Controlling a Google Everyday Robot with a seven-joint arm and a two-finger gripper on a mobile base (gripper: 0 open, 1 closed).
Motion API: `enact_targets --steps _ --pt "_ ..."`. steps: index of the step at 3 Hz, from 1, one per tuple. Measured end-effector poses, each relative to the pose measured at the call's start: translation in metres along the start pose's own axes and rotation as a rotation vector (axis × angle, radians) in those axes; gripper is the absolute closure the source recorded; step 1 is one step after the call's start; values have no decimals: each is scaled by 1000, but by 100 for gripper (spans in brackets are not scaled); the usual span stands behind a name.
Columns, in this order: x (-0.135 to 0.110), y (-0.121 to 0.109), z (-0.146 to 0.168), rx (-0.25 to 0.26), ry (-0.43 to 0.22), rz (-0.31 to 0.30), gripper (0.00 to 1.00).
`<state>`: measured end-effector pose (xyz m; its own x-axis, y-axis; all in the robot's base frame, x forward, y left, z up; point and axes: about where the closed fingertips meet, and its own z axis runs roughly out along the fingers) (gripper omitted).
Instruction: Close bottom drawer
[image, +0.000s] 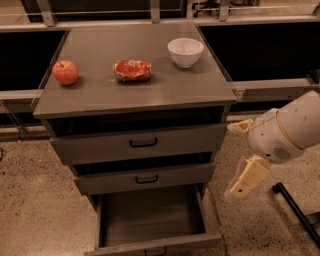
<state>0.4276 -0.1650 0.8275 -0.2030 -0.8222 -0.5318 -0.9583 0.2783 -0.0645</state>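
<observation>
The bottom drawer (150, 216) is the lowest of three grey drawers and is pulled far out. Its deep box looks empty, and its flat front (200, 242) sits at the lower edge of the view. My gripper (238, 159) is to the right of the cabinet, at about middle-drawer height. It is open and empty, with one beige finger (241, 126) above and the other beige finger (248, 179) below. It is apart from the drawer front, above it and to its right.
The top drawer (142, 143) and middle drawer (145, 178) each stand slightly out. On the cabinet top (165, 85) are a red apple (65, 72), a crushed red can (132, 70) and a white bowl (185, 51). A dark bar (295, 210) lies on the floor at right.
</observation>
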Motion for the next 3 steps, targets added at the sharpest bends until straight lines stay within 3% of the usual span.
enact_targets --steps 2,3 --pt "1 0 8 -33 -31 1 0" --pt "10 -2 35 -46 -62 -31 0"
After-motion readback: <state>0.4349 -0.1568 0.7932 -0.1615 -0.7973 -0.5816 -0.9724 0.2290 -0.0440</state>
